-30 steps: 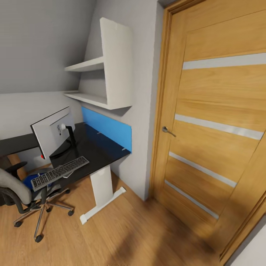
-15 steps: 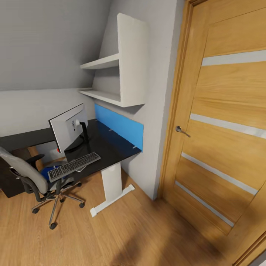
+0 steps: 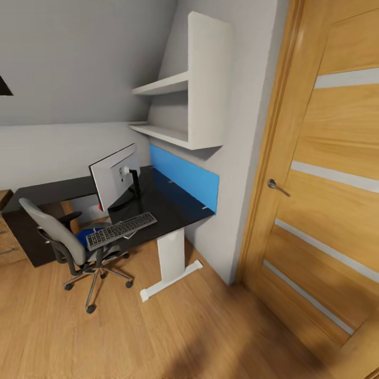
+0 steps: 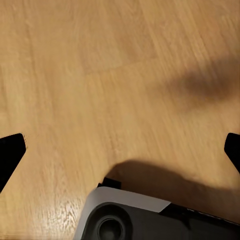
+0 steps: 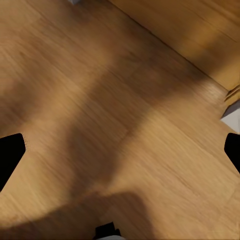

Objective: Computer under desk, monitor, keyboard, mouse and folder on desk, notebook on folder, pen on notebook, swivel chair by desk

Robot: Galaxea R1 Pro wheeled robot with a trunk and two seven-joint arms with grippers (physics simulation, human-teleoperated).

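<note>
A black-topped desk (image 3: pixel 173 202) on a white leg stands against the wall. On it the monitor (image 3: pixel 113 181) stands with its pale back towards me. The grey keyboard (image 3: pixel 121 230) lies along the desk's near edge. The grey swivel chair (image 3: pixel 60 239) is pulled up to that edge, and a blue folder (image 3: pixel 86 236) lies on its seat, partly under the keyboard. A dark box (image 3: pixel 29 237) sits under the desk's far end. My left gripper (image 4: pixel 120 155) is open over bare wood floor, and so is my right gripper (image 5: pixel 120 155). Mouse, notebook and pen are out of view.
A wooden door (image 3: pixel 326 173) with a metal handle (image 3: pixel 276 186) takes up the right side. White wall shelves (image 3: pixel 181 102) and a blue panel (image 3: pixel 184 181) sit above the desk. Wooden drawers (image 3: pixel 8 245) stand at far left. My base (image 4: pixel 150 222) shows over the floor.
The whole head view has shifted: desk, chair and door now sit further right in the picture, so the camera has turned left. No object has moved on its own.
</note>
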